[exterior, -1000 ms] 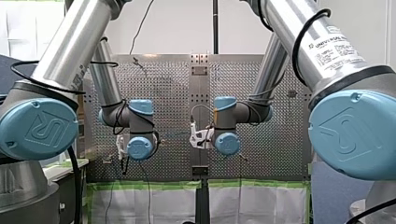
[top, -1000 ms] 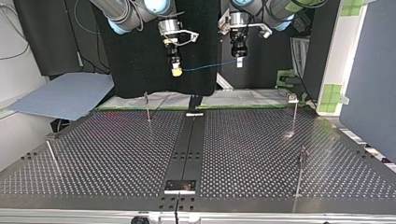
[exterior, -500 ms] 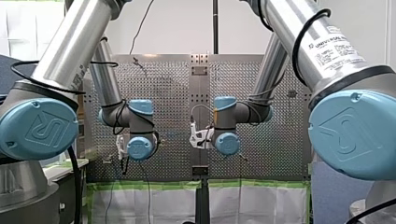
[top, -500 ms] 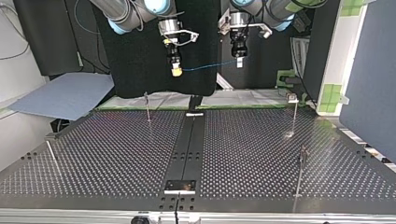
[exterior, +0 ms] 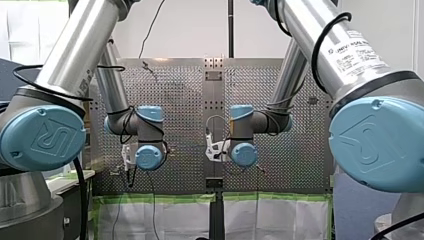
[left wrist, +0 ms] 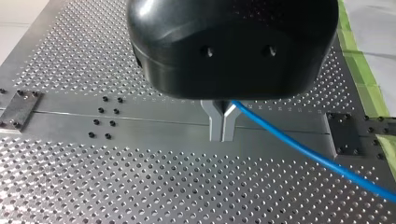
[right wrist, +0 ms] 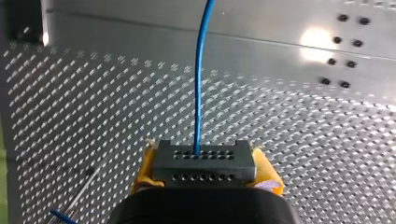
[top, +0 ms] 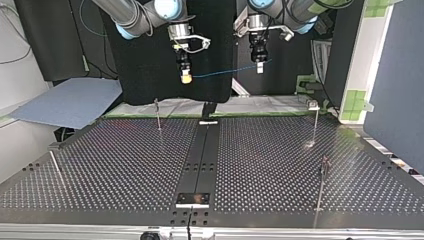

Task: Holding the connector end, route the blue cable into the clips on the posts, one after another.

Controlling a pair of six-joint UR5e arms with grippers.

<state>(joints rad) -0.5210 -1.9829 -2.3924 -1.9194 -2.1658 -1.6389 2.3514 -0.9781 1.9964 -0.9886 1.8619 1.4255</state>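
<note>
Gripping dark connector block (right wrist: 204, 161) between yellow pads (right wrist: 144, 171), my right gripper (right wrist: 204, 170) hung above perforated table (right wrist: 93, 93). Blue cable (right wrist: 200, 84) left block's top hole row, ran straight ahead of gripper. My left gripper (left wrist: 222, 136) had metal fingers (left wrist: 215, 125) pinched narrow on cable farther along; cable trailed off beside it. Top view: thin posts (top: 321, 185) stood well apart on table; beyond far edge both grippers hung high, cable stretched between them, well above posts.

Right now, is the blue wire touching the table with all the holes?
Apart. The top view shows the blue cable strung in the air between my right gripper and my left gripper, well above the perforated table.
</note>
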